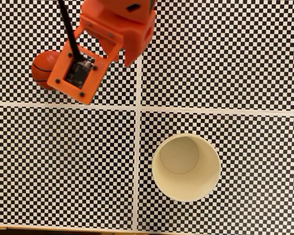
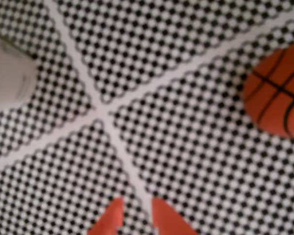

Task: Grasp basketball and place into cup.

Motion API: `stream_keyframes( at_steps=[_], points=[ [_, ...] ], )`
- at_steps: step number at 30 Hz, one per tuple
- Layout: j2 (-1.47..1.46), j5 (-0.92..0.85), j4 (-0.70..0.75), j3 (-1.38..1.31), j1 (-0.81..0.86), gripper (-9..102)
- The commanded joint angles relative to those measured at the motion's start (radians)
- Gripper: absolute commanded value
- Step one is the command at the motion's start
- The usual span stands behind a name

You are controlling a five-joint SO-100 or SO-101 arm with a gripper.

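Wrist view shows gripper (image 2: 137,215) tips nearly together, empty; fixed view shows the cup's (image 1: 186,188) interior, basketball (image 1: 43,67) half-hidden, checkered bench (image 1: 235,58).

I see a matt paper cup (image 1: 186,168), a rubbery, slightly glossy basketball (image 2: 278,93), smooth orange plastic on the tool (image 2: 135,215), and matt checkered sheets covering the bench (image 1: 235,58).

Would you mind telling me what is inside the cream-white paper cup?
The cream-white paper cup holds nothing in the fixed view: its bare bottom shows, nothing covering it. The orange basketball lies apart.
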Motion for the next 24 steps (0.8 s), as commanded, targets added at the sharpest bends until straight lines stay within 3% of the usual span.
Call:
stream_keyframes(
  at_steps=[1, 8, 20, 24],
  points=[
    [-0.058, -0.023, 0.055, -0.121, 0.029, 1],
    [-0.135, -0.094, 0.127, -0.252, 0.117, 2],
    [-0.35, -0.199, 0.189, -0.469, 0.184, 36],
    [-0.382, -0.227, 0.178, -0.486, 0.206, 40]
  ],
)
